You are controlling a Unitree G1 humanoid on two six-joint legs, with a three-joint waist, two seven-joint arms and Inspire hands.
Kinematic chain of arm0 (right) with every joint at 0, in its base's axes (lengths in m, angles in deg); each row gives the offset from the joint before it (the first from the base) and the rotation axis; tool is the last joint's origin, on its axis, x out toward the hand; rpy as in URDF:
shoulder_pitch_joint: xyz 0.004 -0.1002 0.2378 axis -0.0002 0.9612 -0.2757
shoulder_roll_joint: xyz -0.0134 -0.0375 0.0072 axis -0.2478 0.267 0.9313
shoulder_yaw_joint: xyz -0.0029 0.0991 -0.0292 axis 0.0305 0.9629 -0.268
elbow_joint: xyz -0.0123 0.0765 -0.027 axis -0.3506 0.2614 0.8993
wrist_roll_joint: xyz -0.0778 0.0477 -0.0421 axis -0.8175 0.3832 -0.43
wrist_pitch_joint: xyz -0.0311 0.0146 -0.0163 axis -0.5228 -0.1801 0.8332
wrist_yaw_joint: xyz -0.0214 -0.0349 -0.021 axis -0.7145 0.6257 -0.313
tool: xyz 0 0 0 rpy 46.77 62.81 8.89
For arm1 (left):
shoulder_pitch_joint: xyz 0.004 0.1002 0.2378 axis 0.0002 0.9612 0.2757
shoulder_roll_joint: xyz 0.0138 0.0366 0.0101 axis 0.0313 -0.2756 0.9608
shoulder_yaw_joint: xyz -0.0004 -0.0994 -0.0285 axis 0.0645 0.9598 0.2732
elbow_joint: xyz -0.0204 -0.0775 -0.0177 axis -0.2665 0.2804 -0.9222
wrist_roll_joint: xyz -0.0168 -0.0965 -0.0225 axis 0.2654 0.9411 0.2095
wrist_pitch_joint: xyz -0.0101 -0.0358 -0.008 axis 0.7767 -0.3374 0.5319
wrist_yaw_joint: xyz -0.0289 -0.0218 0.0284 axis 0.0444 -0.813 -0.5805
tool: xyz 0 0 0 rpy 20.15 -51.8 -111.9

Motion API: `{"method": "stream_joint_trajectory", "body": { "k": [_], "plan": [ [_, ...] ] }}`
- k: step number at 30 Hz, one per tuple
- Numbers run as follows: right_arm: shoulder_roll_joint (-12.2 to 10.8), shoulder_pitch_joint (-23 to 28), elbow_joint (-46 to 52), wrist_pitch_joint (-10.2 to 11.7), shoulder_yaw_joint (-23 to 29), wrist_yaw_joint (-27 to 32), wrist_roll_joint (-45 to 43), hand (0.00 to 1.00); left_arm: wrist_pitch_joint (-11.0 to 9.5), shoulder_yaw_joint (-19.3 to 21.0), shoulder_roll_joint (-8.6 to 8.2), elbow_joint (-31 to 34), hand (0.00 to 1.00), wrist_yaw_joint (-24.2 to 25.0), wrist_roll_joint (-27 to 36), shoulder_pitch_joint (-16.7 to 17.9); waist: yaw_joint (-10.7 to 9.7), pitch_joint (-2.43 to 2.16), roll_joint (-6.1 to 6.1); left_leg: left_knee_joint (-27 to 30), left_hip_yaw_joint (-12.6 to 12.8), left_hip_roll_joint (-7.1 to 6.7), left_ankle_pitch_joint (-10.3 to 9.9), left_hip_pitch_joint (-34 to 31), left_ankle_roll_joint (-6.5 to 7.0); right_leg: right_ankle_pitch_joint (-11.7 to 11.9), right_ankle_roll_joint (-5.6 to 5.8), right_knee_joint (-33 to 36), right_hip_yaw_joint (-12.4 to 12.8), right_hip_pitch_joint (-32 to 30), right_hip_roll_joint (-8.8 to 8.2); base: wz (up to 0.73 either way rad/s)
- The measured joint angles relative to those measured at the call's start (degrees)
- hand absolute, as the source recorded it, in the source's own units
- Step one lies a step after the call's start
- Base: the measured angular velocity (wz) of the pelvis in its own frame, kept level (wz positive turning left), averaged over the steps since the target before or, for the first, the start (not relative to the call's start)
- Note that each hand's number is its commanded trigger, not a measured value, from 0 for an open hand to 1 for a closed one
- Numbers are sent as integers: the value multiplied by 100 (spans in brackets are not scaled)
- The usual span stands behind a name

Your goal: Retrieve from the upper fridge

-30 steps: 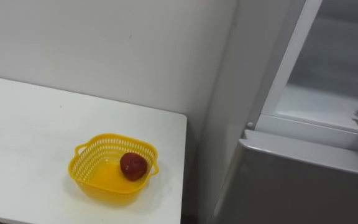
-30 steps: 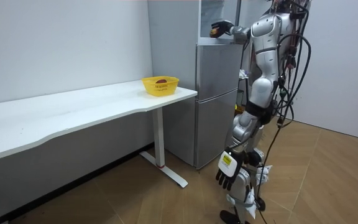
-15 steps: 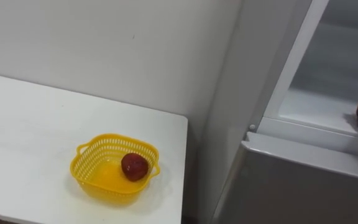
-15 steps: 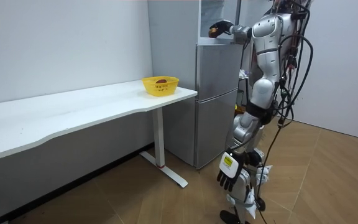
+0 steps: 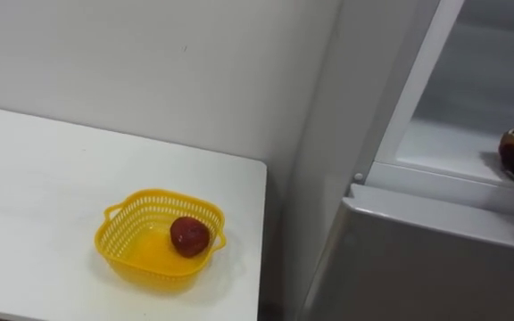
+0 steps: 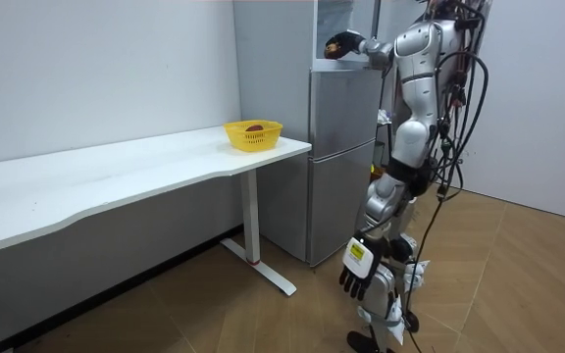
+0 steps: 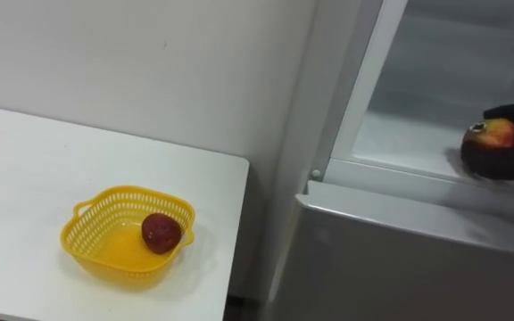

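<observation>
The pomegranate sits in your right hand, whose dark fingers curl under and over it in a firm wrap. It is at the mouth of the fridge's open upper compartment, over the front part of the white shelf. You cannot tell whether it rests on the shelf or is clear of it. In the room view your right arm is raised to that compartment, and you stand close to the fridge's front. Your left hand hangs by your leg, fingers loose, holding nothing.

The step in hand looks like the retrieval itself: the grasp is made, but the pomegranate is not yet out of the compartment. Your next move is probably to draw it straight back over the shelf's front lip without clipping the door frame on the left.

To the left of the fridge, the desk carries a yellow basket near its right end, with one dark red fruit already inside. That is the likely drop spot, and you will probably need to turn or step left to reach it.
</observation>
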Motion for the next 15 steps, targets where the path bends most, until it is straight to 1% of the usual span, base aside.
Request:
{"method": "stream_joint_trajectory", "body": {
  "k": [3, 7, 9, 10, 11, 12, 13, 14, 15],
  "plan": [
    [-49, 315, 819, 5, 4, 105, -329, 100, -44, 0, -11, -11, 0, 0, 0, 11, 10, -3, 16, -5, 20, 3, 1, 9, -1, 0, 0, -1, 1, -4, 0, -3],
    [-135, 439, 1474, 8, 10, 303, -769, 100, -53, 1, -30, -4, 0, 0, -1, -15, 2, -4, 25, 0, 24, 0, 1, 9, -1, 0, 0, -13, -2, 2, 0, 0],
    [-157, 529, 1821, 45, 11, 470, -1141, 100, -55, -11, -34, 1, 0, 0, 0, -20, 4, -8, 66, 1, 16, -2, 1, 26, -1, 0, 0, -13, -14, 29, -3, 2],
    [-198, 569, 2009, 110, 12, 555, -1354, 100, -56, -13, -44, 0, 0, 0, 3, -32, 7, 3, 112, 1, 15, -3, 1, 61, -1, 0, 0, -14, -5, 64, -3, 0],
    [-355, 602, 2243, 138, 45, 624, -1682, 100, -60, -12, -61, -6, 0, 0, -1, -34, 2, 8, 173, -4, 17, -5, 1, 109, 0, 0, 0, -17, -4, 106, -5, 0],
    [-439, 638, 2396, 150, 63, 674, -1815, 100, -63, -13, -73, -15, 0, 0, 3, -43, -2, -8, 194, -5, 17, -5, 1, 116, 0, 0, 0, -17, -4, 115, -6, 0],
    [-594, 703, 2654, 217, 78, 771, -1985, 100, -91, -15, -97, -65, 0, -9, 6, -93, -15, -10, 261, -5, 17, -7, 0, 122, 0, 0, 0, -16, -12, 127, -10, 0],
    [-670, 800, 2903, 255, 78, 842, -2148, 100, -114, -43, -101, -102, 0, -14, 13, -174, -13, 10, 312, 0, 18, -8, 1, 128, 0, 0, 0, -16, -17, 140, -10, 0],
    [-776, 881, 3182, 260, 71, 849, -2345, 100, -163, -60, -100, -120, 0, -30, 33, -201, -11, 11, 360, 3, 17, -8, 1, 133, 0, 0, 0, -10, -23, 144, -10, 0]
  ]
}}
